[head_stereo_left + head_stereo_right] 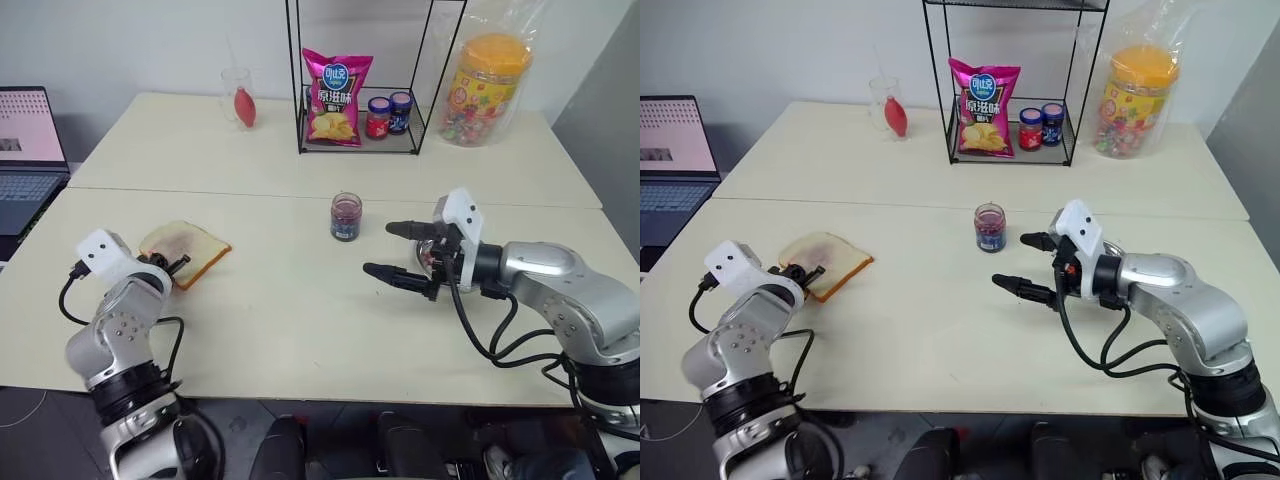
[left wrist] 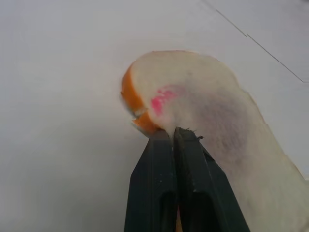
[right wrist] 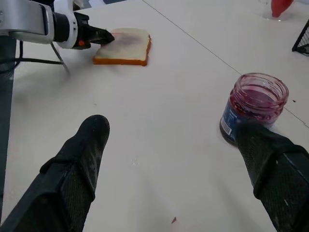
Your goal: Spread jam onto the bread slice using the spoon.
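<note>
Bare table [image 1: 290, 320] between the bread slice [image 1: 190, 250] and the open jam jar [image 1: 346, 216], nothing in the path, wire rack [image 1: 360, 140] with snacks blocking the far side behind the jar

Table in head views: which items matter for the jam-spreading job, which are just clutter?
Job:
- bread slice, pinched at its edge by the shut left claw
- jam in an open jar
- right claw, open, beside the jar

Clutter:
- chip bag
- two small jars on the wire rack
- candy tub
- laptop
</note>
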Available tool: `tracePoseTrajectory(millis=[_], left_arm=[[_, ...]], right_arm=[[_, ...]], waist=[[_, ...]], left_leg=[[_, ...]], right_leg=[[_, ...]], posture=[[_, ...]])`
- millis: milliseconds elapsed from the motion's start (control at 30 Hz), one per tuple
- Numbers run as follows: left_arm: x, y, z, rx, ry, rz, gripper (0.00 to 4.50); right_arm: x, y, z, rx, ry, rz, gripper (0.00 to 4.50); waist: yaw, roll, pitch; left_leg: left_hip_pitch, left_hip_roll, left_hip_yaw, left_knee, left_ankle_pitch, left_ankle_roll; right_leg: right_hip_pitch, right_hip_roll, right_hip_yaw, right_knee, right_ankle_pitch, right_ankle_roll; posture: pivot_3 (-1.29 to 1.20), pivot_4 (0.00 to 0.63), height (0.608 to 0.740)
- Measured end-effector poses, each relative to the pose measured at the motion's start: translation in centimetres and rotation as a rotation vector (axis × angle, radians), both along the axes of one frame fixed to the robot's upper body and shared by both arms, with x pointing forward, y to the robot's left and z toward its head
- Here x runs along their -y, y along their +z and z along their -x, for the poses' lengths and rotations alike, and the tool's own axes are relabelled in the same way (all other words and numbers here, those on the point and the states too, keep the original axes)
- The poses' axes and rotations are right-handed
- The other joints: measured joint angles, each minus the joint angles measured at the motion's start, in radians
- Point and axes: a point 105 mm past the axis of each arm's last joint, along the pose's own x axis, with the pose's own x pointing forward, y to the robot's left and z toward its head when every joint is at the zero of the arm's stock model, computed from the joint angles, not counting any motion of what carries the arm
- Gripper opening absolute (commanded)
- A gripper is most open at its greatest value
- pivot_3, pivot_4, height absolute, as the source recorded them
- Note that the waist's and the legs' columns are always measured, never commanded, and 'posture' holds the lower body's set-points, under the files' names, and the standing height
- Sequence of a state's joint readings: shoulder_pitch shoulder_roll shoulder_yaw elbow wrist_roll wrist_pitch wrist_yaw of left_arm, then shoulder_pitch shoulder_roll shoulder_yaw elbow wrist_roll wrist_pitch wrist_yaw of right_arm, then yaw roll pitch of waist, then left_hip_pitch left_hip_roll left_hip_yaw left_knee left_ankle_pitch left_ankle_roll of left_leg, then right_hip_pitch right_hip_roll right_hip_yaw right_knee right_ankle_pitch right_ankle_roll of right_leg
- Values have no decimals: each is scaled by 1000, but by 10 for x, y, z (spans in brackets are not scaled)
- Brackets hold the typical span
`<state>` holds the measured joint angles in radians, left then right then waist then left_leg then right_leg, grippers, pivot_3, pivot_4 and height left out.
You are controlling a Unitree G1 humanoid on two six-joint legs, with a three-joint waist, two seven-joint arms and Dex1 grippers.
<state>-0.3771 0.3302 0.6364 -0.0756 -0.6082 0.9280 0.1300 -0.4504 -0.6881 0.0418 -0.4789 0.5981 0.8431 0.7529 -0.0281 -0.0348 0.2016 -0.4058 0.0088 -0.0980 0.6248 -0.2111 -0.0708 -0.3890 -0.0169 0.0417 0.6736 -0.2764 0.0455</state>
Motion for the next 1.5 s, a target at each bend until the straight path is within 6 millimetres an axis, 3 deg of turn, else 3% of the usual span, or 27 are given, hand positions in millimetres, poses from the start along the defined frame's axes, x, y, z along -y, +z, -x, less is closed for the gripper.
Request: tracePoseTrajectory(millis=[133,300,433,533,600,733,933,1300,1433,1500], left_arm=[[30,7,9,15,-259,5,11],[64,1,15,-31,-504,-18,11],[117,-11,18,-57,-754,-22,11],[160,-19,20,-60,-894,8,11],[173,-19,21,-53,-949,-3,11],[185,-19,23,-38,-991,-47,11],[187,-22,22,-43,-996,-90,11],[181,-23,22,-31,-966,-201,2552],[175,-23,26,-26,-931,-221,3240],[163,-17,28,9,-906,-314,3240]], right_arm=[[12,-11,14,-48,9,48,4500],[21,-24,27,-90,25,116,4500],[36,-48,39,-158,3,211,4500],[36,-49,42,-150,-3,208,4500],[39,-46,42,-134,-17,206,4500],[41,-51,45,-142,-31,212,4500],[42,-51,46,-135,-40,217,4500],[42,-50,45,-131,-40,217,4500],[42,-46,43,-110,-52,199,4500],[46,-37,36,-59,-116,128,4500]], waist=[[1,0,0],[0,0,0],[7,0,0],[6,1,0],[-1,1,0],[0,1,0],[1,1,0],[1,1,0],[0,1,0],[0,0,0]], left_leg=[[0,0,1,0,0,0],[1,1,1,1,0,0],[-1,0,2,1,0,0],[-3,0,2,1,0,0],[-3,1,2,0,0,0],[-3,0,2,0,0,0],[-4,0,2,1,0,0],[-4,1,2,1,0,0],[-4,1,2,1,0,0],[-4,2,2,1,0,0]], right_leg=[[0,0,1,-1,-1,1],[0,0,1,0,-1,0],[1,-1,1,-4,-1,1],[0,-1,1,-9,2,4],[0,0,1,-10,2,4],[0,0,1,-10,2,4],[0,0,1,-10,3,4],[0,0,1,-10,3,4],[0,0,2,-10,3,4],[0,1,1,-10,3,4]], posture=[[0,150,740],[0,150,740],[0,150,740],[0,150,740],[0,150,740],[0,150,740],[0,150,740],[0,150,740],[0,150,740],[0,150,740]])
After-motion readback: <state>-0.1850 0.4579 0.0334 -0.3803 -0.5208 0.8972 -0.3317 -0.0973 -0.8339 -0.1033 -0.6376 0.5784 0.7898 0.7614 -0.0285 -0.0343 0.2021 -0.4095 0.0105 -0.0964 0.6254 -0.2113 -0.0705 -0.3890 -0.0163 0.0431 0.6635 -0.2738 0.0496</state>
